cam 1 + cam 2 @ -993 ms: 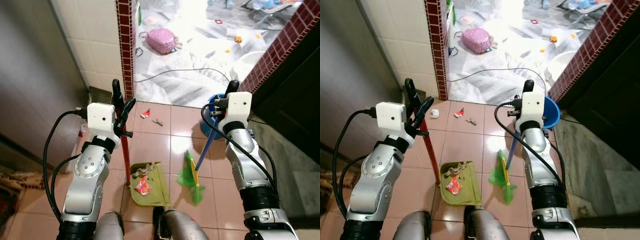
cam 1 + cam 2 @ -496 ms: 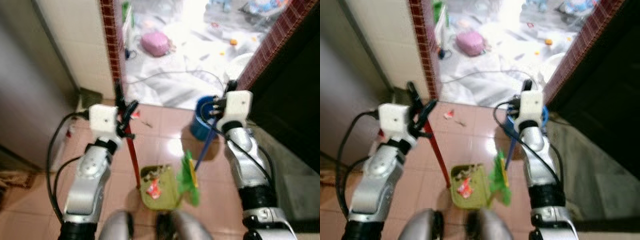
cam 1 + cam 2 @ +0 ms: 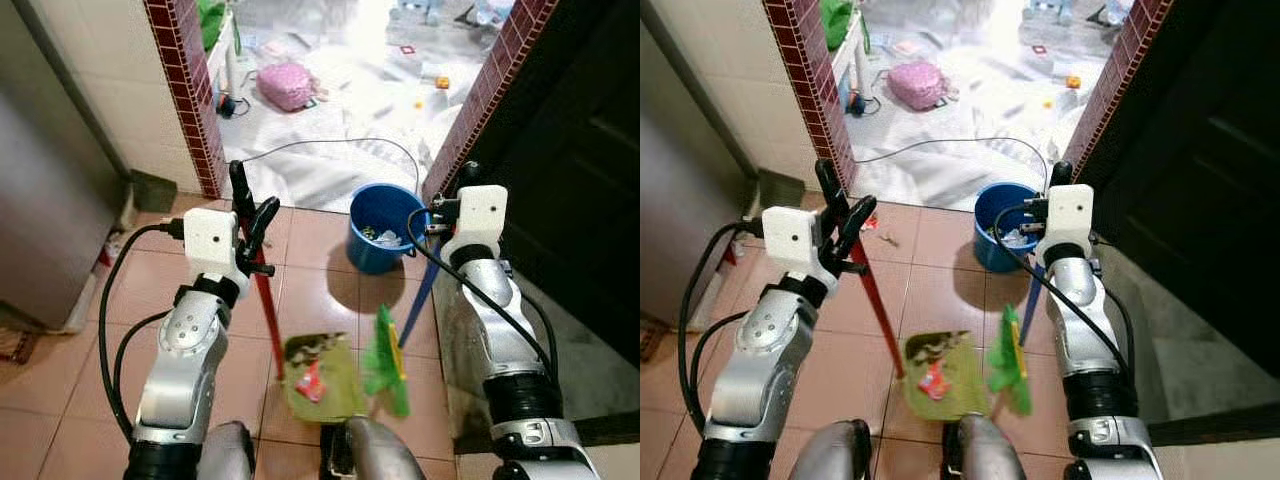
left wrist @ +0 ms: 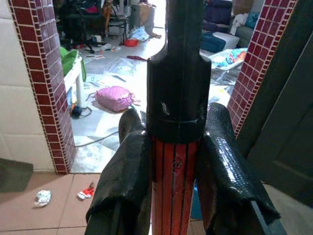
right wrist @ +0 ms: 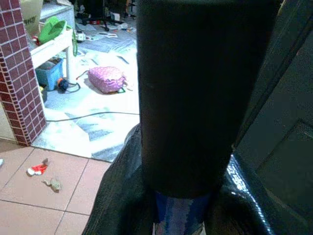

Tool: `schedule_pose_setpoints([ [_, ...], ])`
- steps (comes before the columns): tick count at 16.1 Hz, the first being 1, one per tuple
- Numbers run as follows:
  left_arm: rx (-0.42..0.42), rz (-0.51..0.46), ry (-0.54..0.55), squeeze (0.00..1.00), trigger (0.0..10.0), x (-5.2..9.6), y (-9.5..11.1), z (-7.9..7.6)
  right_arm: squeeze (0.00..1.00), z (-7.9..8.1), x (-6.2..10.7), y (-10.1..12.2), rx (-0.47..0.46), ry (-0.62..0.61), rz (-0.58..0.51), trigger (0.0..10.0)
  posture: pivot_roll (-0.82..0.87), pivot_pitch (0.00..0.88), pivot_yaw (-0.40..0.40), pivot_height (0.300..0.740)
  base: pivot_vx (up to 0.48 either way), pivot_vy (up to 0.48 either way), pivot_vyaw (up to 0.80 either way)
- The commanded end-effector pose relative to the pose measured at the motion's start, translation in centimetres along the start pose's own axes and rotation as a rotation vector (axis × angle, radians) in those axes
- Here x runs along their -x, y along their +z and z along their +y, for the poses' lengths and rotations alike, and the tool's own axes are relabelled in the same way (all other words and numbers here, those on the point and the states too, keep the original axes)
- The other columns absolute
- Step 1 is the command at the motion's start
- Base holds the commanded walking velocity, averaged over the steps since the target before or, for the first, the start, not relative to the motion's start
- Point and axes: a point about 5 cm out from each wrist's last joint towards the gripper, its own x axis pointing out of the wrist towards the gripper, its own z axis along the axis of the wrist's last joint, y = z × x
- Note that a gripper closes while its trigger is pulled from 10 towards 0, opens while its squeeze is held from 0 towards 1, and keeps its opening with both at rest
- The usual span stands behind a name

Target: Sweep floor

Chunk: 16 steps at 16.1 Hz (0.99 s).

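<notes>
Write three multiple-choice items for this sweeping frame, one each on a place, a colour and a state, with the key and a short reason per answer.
1. Where does the blue bucket stand?
A. on the tiled floor just ahead of the right gripper
B. beside the pink bag in the far room
C. on the green dustpan

2. What colour is the handle that the left gripper holds?
A. blue
B. red
C. yellow

3. What is the state of the green dustpan?
A. bare
B. lifted over the bucket
C. low by the robot's feet with litter on it

Answers:
1 A, the bucket sits on the tiles by the doorway, in front of the right gripper.
2 B, the left fingers clamp a red dustpan handle.
3 C, a red wrapper and scraps lie on the pan.
</notes>
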Motion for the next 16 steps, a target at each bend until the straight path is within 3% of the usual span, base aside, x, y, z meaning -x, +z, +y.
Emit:
schedule_pose_setpoints([
  [1, -0.018, -0.055, 0.022, 0.00, 10.0, -0.2, 1.1, 0.6, 0.00, -0.1, 0.0, 0.0, 0.004, -0.003, 0.001, 10.0, -0.02, 0.161, -0.065, 0.740, 0.000, 0.000, 0.00],
  [6, -0.002, -0.090, 0.071, 0.00, 10.0, -0.6, 1.9, 1.3, 0.00, -0.1, 0.0, -0.2, 0.007, 0.003, 0.008, 10.0, -0.02, 0.153, -0.068, 0.740, 0.000, 0.000, -0.19],
  [16, 0.012, -0.112, 0.092, 0.00, 10.0, -1.0, 2.7, 2.0, 0.00, 0.4, -0.2, -0.1, 0.008, 0.016, 0.003, 10.0, -0.03, 0.166, -0.065, 0.740, 0.000, 0.378, -0.59],
])
